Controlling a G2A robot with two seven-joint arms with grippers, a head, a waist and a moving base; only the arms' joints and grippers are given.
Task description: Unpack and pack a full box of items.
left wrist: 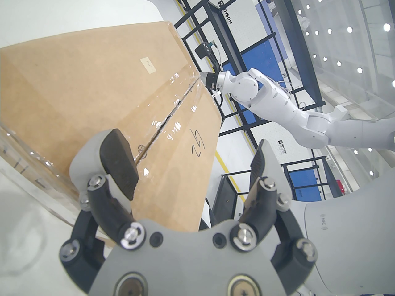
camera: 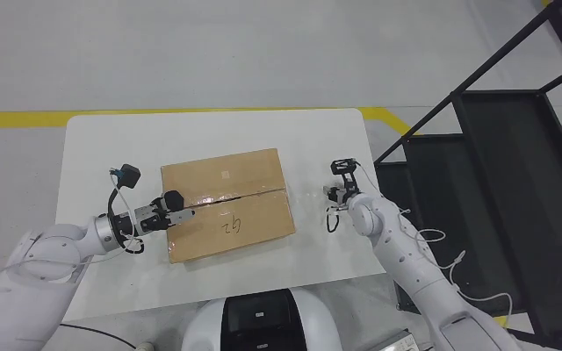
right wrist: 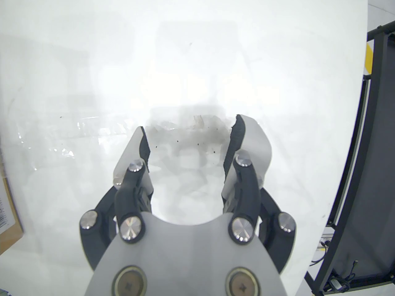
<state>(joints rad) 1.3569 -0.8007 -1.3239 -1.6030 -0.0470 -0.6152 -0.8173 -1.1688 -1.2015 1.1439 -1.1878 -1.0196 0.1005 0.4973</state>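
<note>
A closed cardboard box (camera: 230, 202) sits in the middle of the white table (camera: 105, 149), its top flaps sealed with clear tape along the seam (left wrist: 172, 110). My left gripper (camera: 180, 213) is at the box's left end, level with the seam, open, with nothing between its fingers (left wrist: 118, 161). My right gripper (camera: 334, 197) hovers over bare table just off the box's right end; it is open and empty in the right wrist view (right wrist: 189, 138). A strip of loose clear tape (right wrist: 55, 143) lies on the table in front of it. A box corner (right wrist: 9, 214) shows at that view's edge.
A dark metal rack (camera: 492, 175) stands beside the table's right edge, close to my right arm. Yellow floor tape (camera: 35, 118) runs behind the table. Bare table surface lies behind the box and to its left.
</note>
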